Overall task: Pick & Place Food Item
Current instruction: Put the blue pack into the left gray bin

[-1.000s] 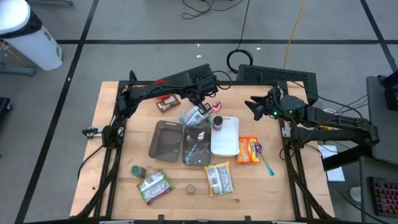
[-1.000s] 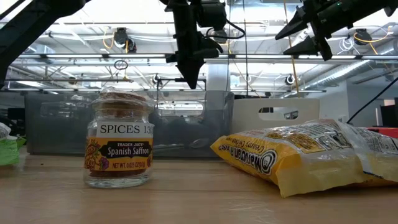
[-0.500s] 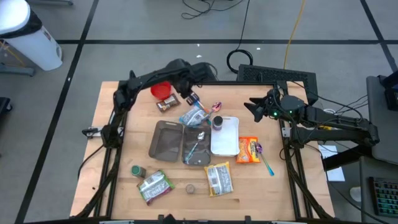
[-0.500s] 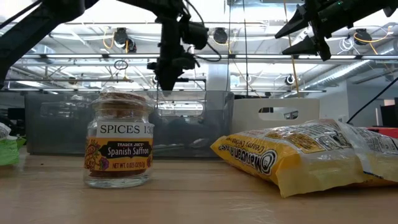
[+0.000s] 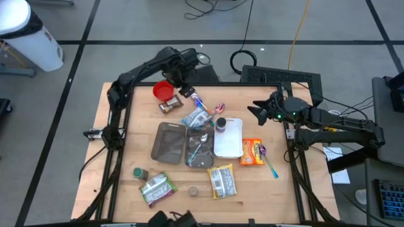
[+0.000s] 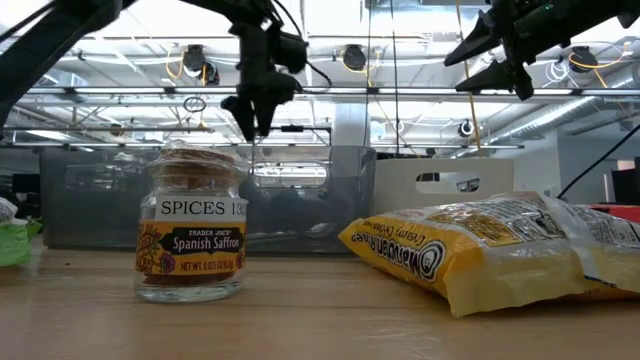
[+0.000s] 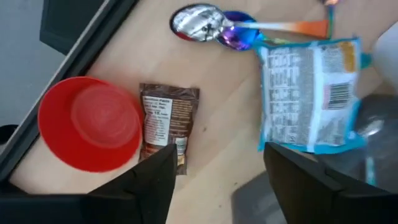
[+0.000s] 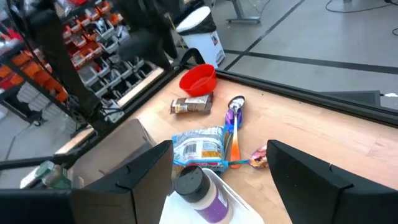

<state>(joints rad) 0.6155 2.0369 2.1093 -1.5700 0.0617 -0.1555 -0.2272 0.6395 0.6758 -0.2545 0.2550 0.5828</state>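
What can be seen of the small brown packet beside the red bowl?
The small brown packet is a flat, glossy dark-brown pouch with a white printed label panel on its upward face, looking like foil or plastic. It lies flat on the wooden table, at the far left part of it. Its edge sits right by the red bowl; whether they touch is unclear. No gripper holds it.

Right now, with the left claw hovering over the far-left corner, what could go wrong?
1. The left claw, jaws apart, hangs above the small brown food packet, which lies right beside the red plastic bowl; a descent could catch the bowl's rim.
2. The blue-edged snack bag and the iridescent spoon lie close by, so a sweep could shove them.
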